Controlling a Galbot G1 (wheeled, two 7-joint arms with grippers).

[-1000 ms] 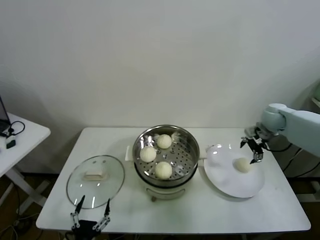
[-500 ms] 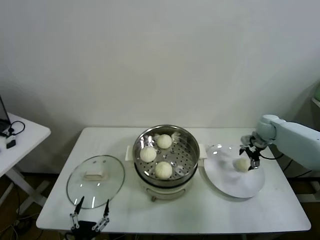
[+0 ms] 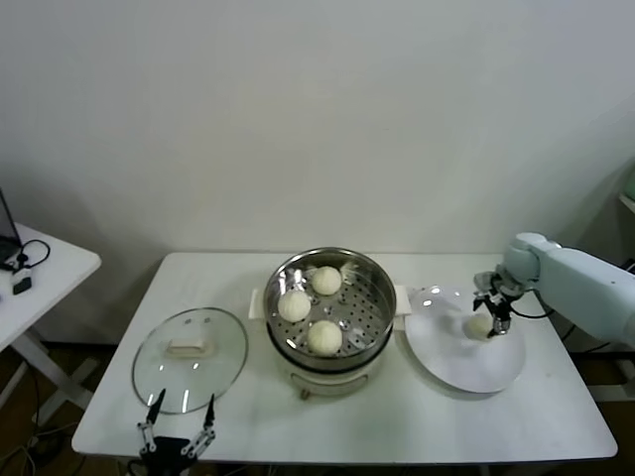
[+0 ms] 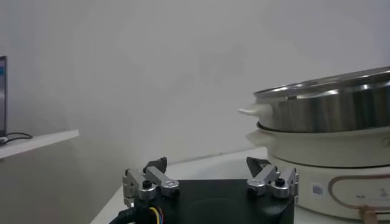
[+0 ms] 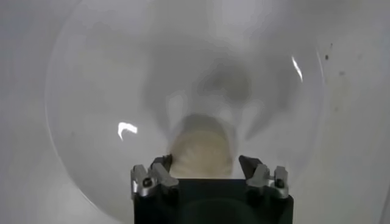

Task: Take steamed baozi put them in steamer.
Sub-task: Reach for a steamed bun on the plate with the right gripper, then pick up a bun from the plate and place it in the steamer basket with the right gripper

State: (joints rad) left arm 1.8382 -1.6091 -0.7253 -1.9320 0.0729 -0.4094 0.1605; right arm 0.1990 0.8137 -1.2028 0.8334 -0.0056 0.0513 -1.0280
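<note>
On the white worktop [image 3: 397, 416], three baozi sit in the steamer [image 3: 328, 260]; the last baozi [image 3: 480, 324] lies on the plate [image 3: 461, 367]. The right pincer [image 3: 493, 309] straddles it, just starting to close, grip unconfirmed. The left pincer [image 3: 179, 428] idles, spread wide, at the near edge.

Cream-white baozi [image 3: 480, 324], white plate [image 3: 466, 372], shiny perforated steel steamer [image 3: 372, 288]

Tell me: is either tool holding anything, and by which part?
Right tool straddles the last baozi on the plate, at its sides; firm grip cannot be told. Left tool holds nothing.
</note>
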